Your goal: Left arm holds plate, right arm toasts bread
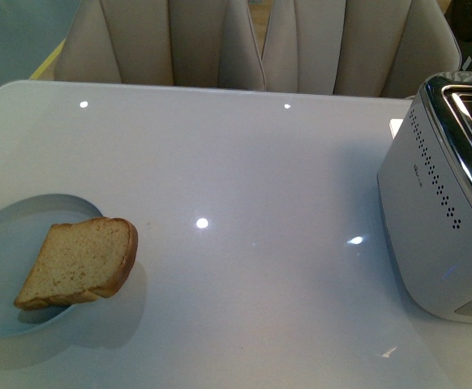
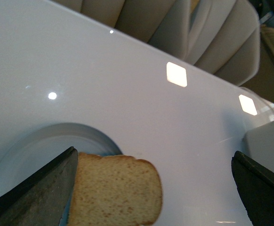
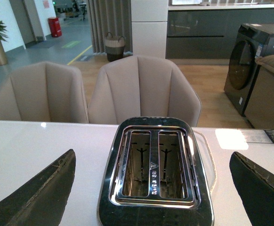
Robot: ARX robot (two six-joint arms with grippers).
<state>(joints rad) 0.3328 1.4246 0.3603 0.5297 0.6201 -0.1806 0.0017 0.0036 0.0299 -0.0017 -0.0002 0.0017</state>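
A slice of light-brown bread (image 1: 80, 262) lies tilted over the right rim of a pale blue-grey plate (image 1: 9, 243) at the table's front left. In the left wrist view the bread (image 2: 116, 190) and the plate (image 2: 43, 146) sit below my left gripper (image 2: 153, 193), which is open with its dark fingers (image 2: 38, 188) spread wide above them. My right gripper (image 3: 151, 197) hangs open over the toaster (image 3: 153, 174), whose two slots are empty. Neither gripper shows in the front view.
The silver toaster (image 1: 443, 203) stands at the table's right edge. Beige chairs (image 1: 252, 44) line the far side of the glossy white table (image 1: 244, 203). A dark washing machine (image 3: 252, 61) stands in the room behind.
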